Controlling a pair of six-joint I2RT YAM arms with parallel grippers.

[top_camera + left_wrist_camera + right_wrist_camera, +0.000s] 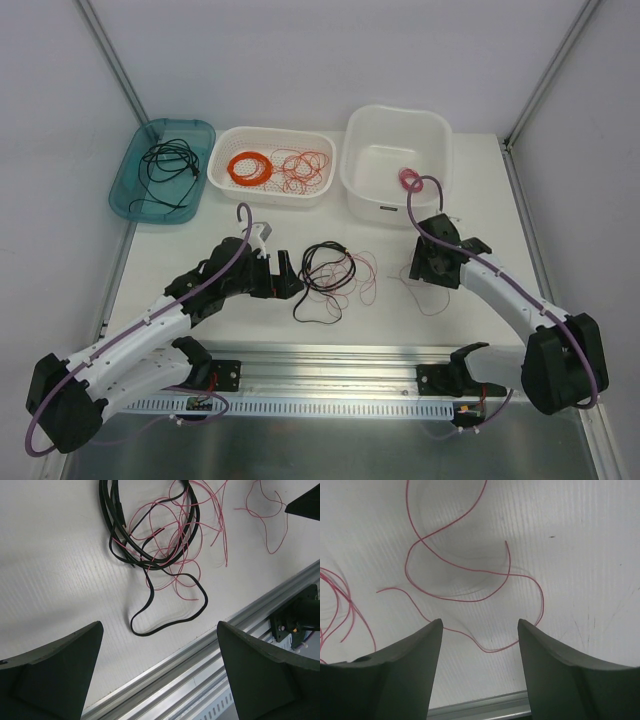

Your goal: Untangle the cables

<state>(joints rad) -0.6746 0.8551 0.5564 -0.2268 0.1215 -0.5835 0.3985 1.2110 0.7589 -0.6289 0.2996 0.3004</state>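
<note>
Top external alone shows the basket point(270, 196) behind the cables point(328, 268).

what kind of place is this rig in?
Probably a robot lab test cell: white table, plain white walls around it, aluminium mounting rail along the near edge.

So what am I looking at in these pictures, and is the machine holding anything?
Two robot arms are bolted to a table. One picture looks down from above; the other two come from a camera on each wrist, so the dark shapes at the bottom are that arm's fingers. Mid-table lies a tangle of black and pink cables, with a loose pink wire beside it, below the right claw. At the back stand a teal tray, a white basket and a white tub, all holding wires. The left claw and right claw are open, holding nothing.
</note>
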